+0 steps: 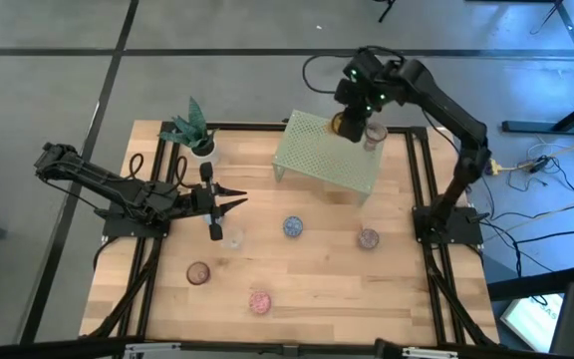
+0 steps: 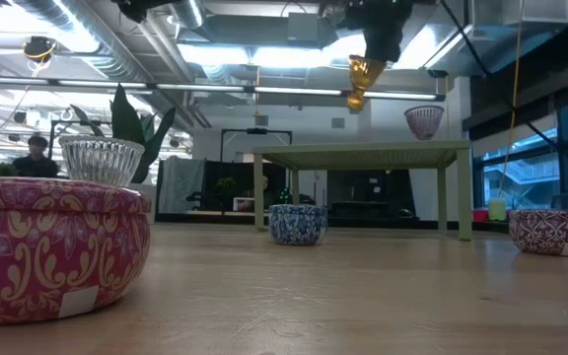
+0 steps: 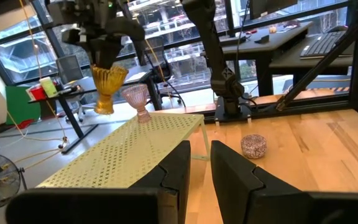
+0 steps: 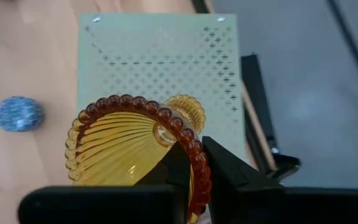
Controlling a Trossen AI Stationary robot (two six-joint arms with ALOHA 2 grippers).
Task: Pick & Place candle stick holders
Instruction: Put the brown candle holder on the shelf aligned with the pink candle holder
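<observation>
My right gripper (image 4: 194, 155) hangs over the far right part of the green rack (image 1: 322, 160), shut on an amber glass candle stick holder (image 3: 107, 84). A pale pink stemmed holder (image 3: 137, 99) stands on its foot on the rack top beside it. Several more holders sit on the table: blue (image 1: 293, 227), purple (image 1: 368, 238), brownish (image 1: 198, 272), pink (image 1: 259, 301) and clear (image 1: 232, 237). My left gripper (image 1: 239, 201) waits level over the table's left half. It points toward the rack, narrowly open, with nothing between its fingers. My right gripper pinches the amber holder's beaded rim (image 4: 199, 167), one finger inside the bowl and one outside. The fingers come steeply from above. The holder hangs below them, tilted, its foot (image 4: 185, 109) lowest and clear of the rack top.
A small white pot with a green plant (image 1: 195, 135) stands at the table's far left. Black frame rails (image 1: 422, 170) run along the table's sides. Bare wood lies between the rack and the loose holders.
</observation>
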